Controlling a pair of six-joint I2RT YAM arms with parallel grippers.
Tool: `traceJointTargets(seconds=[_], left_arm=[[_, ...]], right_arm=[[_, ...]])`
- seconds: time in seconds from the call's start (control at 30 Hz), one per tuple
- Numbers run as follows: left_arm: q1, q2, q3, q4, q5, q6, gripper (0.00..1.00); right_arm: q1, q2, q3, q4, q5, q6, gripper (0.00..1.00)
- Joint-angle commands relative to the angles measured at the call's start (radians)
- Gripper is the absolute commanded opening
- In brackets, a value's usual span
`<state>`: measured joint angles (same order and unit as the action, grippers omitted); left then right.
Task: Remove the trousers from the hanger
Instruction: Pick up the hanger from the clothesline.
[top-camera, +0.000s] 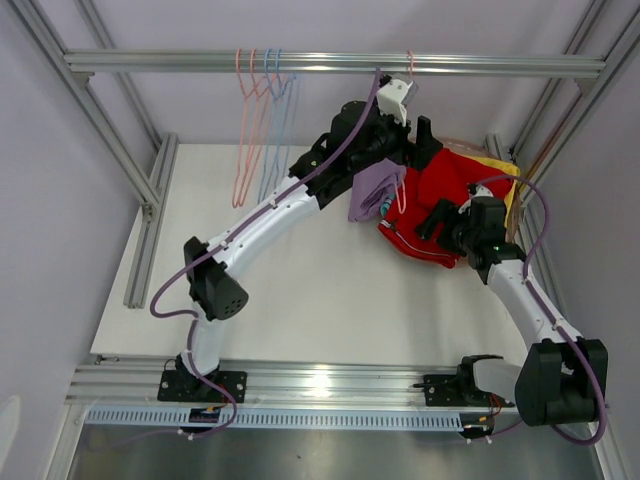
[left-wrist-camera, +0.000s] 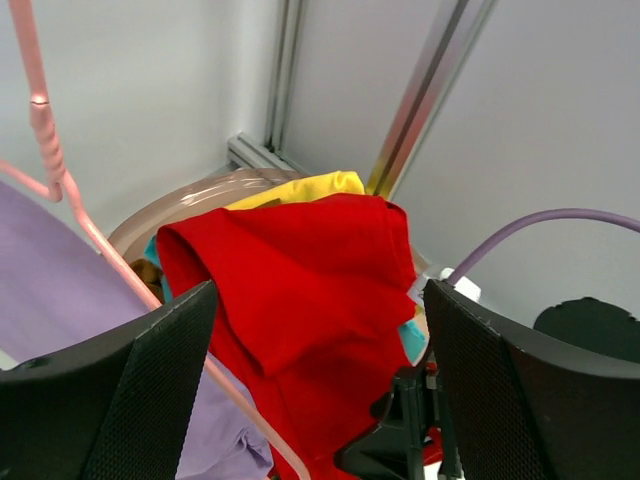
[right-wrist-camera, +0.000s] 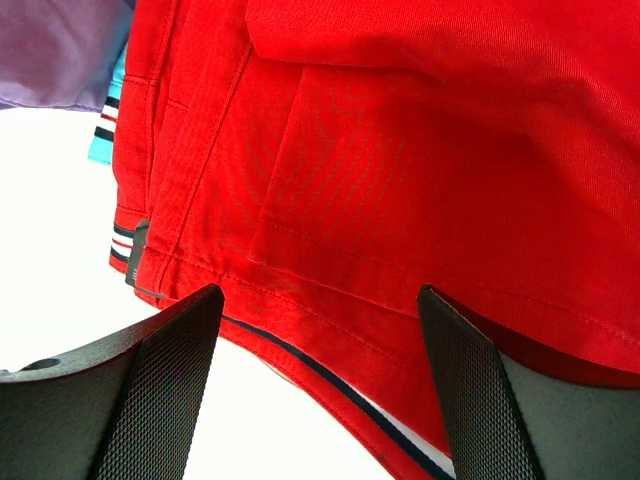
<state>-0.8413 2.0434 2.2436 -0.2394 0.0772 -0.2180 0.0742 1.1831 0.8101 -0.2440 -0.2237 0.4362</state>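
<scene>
The small lavender cloth trousers (top-camera: 372, 195) hang on a thin pink wire hanger (left-wrist-camera: 48, 135). It appears hooked on the aluminium rail (top-camera: 200, 62) above the far edge of the bench (top-camera: 300, 290), towards the far right corner. The left jaws are spread wide beside them and grasp nothing. The hanger wire crosses close by one black mesh pad (left-wrist-camera: 150, 380).

The right jaws are also released and empty. They sit just over the small red cloth trousers (top-camera: 450, 185), which drape over the pinkish translucent round tub (left-wrist-camera: 175, 205) in the far right corner. The yellow cloth trousers (top-camera: 497, 165) and a strip of teal cloth (right-wrist-camera: 100, 150) lie under them.

The main risk is probably the wire. If the left jaws clench here, they may catch the hanger along with the cloth, and a pull would then swing it or lift its hook off the rail instead of sliding the trousers free.

The red pair hangs past the tub's rim, so a sweep of the right arm could drag it onto the bench.

The two arms also work very near each other, so a wide move by either could knock the other.
</scene>
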Motion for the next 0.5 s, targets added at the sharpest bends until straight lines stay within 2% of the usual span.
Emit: traceJointTargets(seconds=[0.0, 0.33, 0.47], left_arm=[[-0.004, -0.040, -0.024, 0.015, -0.056, 0.052, 0.89], [-0.051, -0.182, -0.140, 0.101, -0.071, 0.149, 0.97], [-0.117, -0.285, -0.280, 0.195, -0.177, 0.215, 0.97]], right_arm=[[-0.005, -0.005, -0.012, 0.037, -0.017, 0.007, 0.83], [-0.005, 0.032, -0.023, 0.051, -0.029, 0.010, 0.83], [-0.005, 0.036, -0.029, 0.054, -0.032, 0.012, 0.83]])
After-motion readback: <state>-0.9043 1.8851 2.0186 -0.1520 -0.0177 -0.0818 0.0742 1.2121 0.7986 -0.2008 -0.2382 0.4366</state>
